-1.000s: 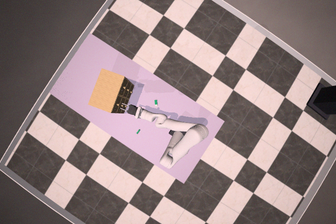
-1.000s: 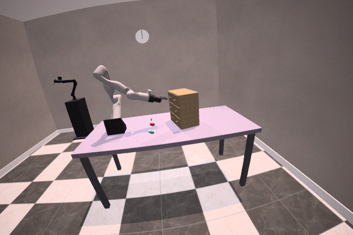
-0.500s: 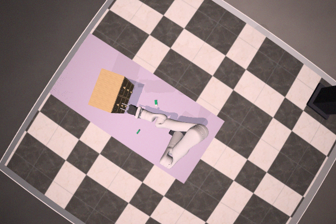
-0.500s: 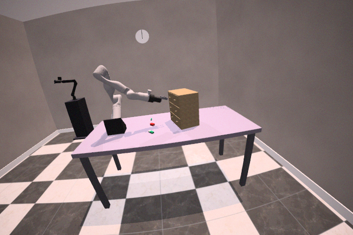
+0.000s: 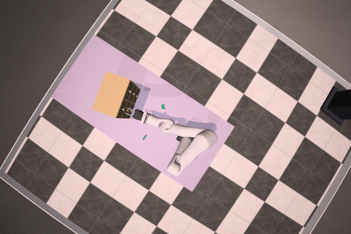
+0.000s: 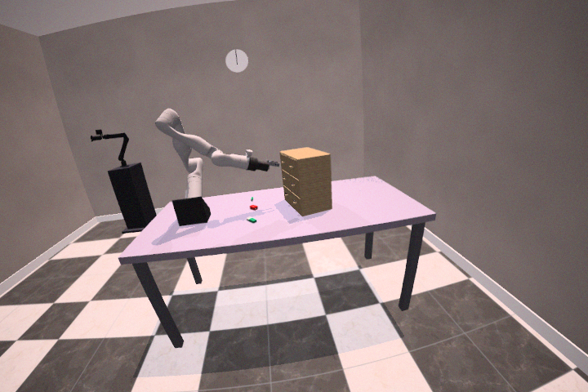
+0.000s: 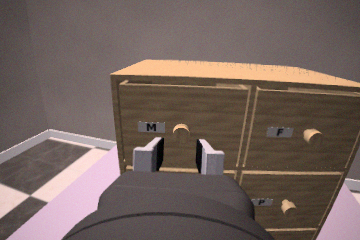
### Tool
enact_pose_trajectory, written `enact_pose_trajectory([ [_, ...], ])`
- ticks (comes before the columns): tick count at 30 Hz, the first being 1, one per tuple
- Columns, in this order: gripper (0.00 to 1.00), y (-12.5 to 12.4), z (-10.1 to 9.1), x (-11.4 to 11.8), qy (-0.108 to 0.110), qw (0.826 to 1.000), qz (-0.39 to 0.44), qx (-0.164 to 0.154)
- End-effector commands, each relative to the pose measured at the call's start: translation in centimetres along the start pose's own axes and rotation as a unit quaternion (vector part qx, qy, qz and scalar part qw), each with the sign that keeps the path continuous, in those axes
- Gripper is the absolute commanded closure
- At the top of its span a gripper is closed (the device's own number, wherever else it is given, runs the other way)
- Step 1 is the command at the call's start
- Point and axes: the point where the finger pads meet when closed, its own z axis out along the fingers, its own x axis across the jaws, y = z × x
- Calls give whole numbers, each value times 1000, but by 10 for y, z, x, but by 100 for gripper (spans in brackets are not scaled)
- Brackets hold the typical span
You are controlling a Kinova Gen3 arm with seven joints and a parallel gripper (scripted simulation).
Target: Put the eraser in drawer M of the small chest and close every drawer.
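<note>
The eraser, seemingly the green-and-white block [image 5: 162, 107] [image 6: 251, 220], lies on the table [image 5: 79, 63] [image 6: 359, 203] in front of the chest. The wooden chest [image 5: 111, 93] [image 6: 316, 184] [image 7: 213, 69] stands upright. Its drawer M [image 7: 213, 112] is at the top left in the wrist view and looks pushed in. My gripper [image 5: 128, 111] [image 6: 276, 163] [image 7: 179, 150] is open and empty, level, pointing at drawer M's front. The round knob [image 7: 181, 131] of drawer M shows beyond and slightly above the fingertips, between them sideways. Whether the tips overlap the knob in depth is unclear.
Drawer F [image 7: 298, 112] is right of M, with drawer P [image 7: 258, 215] below F. A small green thing [image 5: 144, 137] [image 6: 251, 198] and a red thing [image 6: 253, 207] lie on the table. A black box [image 6: 190, 211] stands near the arm's base.
</note>
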Motion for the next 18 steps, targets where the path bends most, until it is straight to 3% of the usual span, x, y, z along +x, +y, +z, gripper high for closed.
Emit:
enact_pose_trajectory([
  [1,33,-6,5,2,2,1000,-2,4],
  [18,33,-14,28,2,2,1000,-3,4],
])
